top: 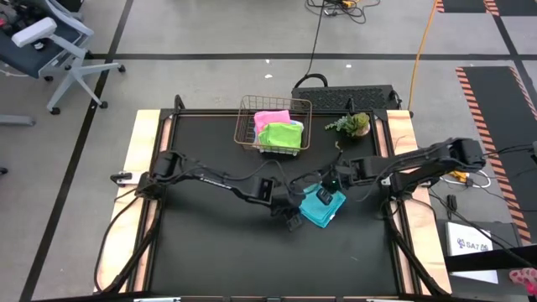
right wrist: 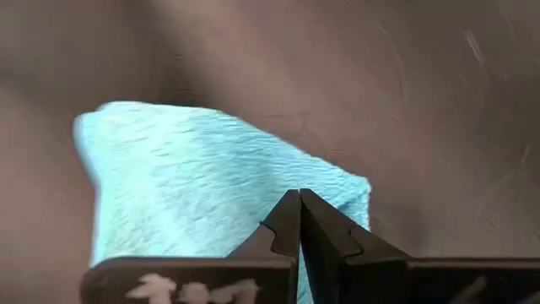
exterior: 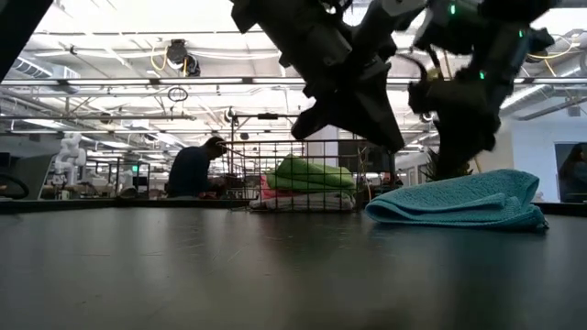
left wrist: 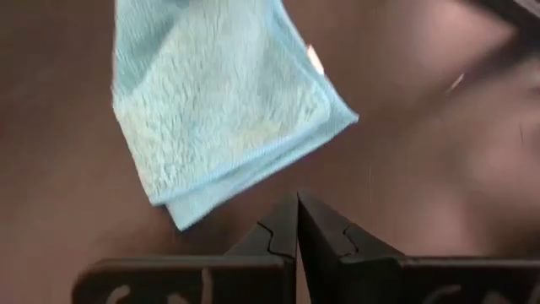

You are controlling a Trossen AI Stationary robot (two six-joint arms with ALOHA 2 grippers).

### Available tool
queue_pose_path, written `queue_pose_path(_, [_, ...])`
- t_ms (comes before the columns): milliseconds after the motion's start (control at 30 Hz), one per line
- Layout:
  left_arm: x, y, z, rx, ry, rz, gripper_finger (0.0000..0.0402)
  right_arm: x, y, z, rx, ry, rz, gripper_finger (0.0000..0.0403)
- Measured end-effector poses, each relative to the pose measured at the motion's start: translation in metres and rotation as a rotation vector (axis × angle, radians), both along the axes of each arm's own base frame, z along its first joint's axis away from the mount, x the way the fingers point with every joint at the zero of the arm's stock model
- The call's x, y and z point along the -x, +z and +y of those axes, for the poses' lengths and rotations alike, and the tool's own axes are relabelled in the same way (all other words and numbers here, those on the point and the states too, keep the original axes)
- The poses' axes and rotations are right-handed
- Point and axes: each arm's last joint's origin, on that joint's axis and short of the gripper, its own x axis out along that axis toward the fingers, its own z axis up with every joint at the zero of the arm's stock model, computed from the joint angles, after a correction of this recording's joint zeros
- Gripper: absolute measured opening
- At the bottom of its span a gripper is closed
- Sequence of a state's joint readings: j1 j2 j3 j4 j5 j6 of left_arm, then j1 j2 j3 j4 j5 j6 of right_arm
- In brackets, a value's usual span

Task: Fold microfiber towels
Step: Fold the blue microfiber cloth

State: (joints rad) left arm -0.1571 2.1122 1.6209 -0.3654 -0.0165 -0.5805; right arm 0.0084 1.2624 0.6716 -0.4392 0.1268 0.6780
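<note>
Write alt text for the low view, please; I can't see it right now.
A folded cyan towel lies on the dark table, both grippers shut and empty just above it. Behind, a wire basket holds green and pink towels; a person sits far back.

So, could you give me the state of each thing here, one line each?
Blue towel: folded, lying flat on the table.
Pink towel: folded, in the basket.
Green towel: folded, in the basket.
Basket: upright, holding three towels.
Left gripper: shut, empty.
Right gripper: shut, empty, above the blue towel.
</note>
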Motion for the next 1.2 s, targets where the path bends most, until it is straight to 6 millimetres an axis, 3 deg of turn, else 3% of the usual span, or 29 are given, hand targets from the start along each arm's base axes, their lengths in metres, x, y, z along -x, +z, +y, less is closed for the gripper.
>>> queue_pose_path(233, [-0.002,0.003,0.001,-0.104,0.082,-0.051,0.0005,0.005,-0.017,-0.003,-0.05,-0.042,-0.056,0.0])
queue_pose_path(833, [-0.022,-0.035,-0.001,-0.053,0.061,-0.108,0.0007,0.006,-0.021,-0.001,-0.087,-0.066,-0.077,0.0])
queue_pose_path(1033, [-0.025,-0.049,0.0,-0.087,0.096,-0.097,0.0017,0.017,-0.034,0.0,-0.114,-0.116,-0.039,0.0])
queue_pose_path(1200, [-0.026,-0.056,0.0,-0.093,0.095,-0.084,0.0003,0.022,-0.041,0.002,-0.12,-0.125,-0.026,0.0])
